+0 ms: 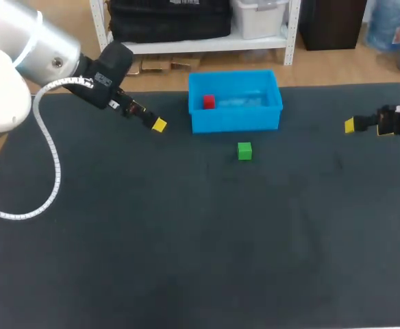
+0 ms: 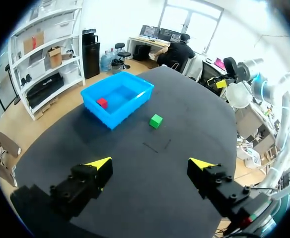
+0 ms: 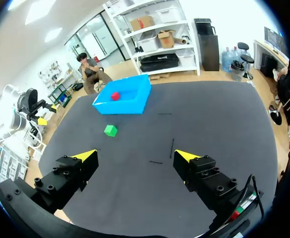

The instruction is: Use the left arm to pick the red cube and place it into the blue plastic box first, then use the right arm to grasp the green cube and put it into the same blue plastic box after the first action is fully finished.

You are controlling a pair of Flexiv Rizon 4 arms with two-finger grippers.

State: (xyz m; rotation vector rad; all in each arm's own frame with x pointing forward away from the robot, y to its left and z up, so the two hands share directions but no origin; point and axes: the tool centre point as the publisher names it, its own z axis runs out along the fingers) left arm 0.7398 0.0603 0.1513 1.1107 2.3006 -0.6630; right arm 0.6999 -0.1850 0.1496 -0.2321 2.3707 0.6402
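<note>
Left tool (image 2: 151, 163) hangs empty, fingers wide, near the left of the blue box (image 1: 235, 120); the red cube (image 1: 208, 102) sits inside the box's left end. Green cube (image 1: 244, 151) rests on the tabletop (image 1: 186, 247) just before the box. It is well left of the right tool (image 3: 136, 156), also wide and empty, so that arm probably reaches leftward next.

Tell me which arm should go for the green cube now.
Right. The red cube already lies in the blue box, so the first step is done. The right gripper is open and empty, with the green cube ahead of it.
</note>
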